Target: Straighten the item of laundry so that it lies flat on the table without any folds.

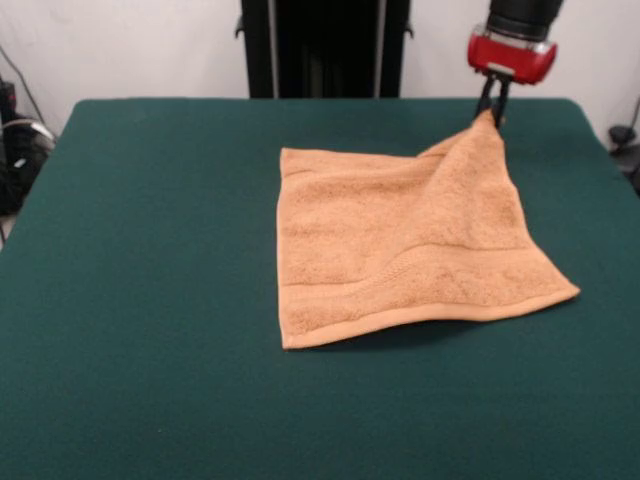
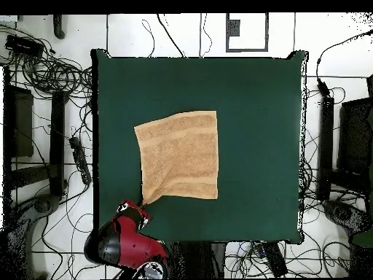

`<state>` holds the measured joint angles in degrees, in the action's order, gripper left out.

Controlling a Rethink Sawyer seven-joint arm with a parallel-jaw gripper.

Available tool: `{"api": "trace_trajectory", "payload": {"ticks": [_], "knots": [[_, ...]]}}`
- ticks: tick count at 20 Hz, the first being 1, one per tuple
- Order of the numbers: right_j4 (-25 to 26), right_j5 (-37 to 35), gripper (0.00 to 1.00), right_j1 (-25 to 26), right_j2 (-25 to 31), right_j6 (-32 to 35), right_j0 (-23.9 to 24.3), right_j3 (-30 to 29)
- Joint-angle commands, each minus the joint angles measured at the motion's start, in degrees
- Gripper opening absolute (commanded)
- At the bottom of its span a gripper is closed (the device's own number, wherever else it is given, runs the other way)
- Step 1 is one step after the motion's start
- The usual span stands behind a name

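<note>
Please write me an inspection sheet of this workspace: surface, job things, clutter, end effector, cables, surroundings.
Surface: green table, nothing on it but the towel.
Job things: orange towel spread almost flat; one corner is lifted off the table.
Clutter: nothing seen on the table.
End effector: end effector shut on the raised towel corner, near the table's far edge in the front view.
Cables: many loose cables on the floor around the table.
Surroundings: white wall behind; dark equipment beside the table.
</note>
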<state>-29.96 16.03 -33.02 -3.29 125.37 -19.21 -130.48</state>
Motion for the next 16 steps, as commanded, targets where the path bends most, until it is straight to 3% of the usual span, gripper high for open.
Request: {"api": "trace_trajectory", "payload": {"ticks": [1, 10, 14, 16], "knots": [[-7.4, -8.6, 0.0, 0.9, 5.8, 14.8, -2.5, 5.1], [-12.6, -13.9, 0.0, -1.7, 3.3, 13.7, -6.7, 6.9], [-10.8, -11.5, 0.0, -1.6, 5.9, 13.7, -3.9, 6.4], [-11.4, -12.1, 0.0, -1.2, 4.3, 12.9, -4.9, 7.0]]}}
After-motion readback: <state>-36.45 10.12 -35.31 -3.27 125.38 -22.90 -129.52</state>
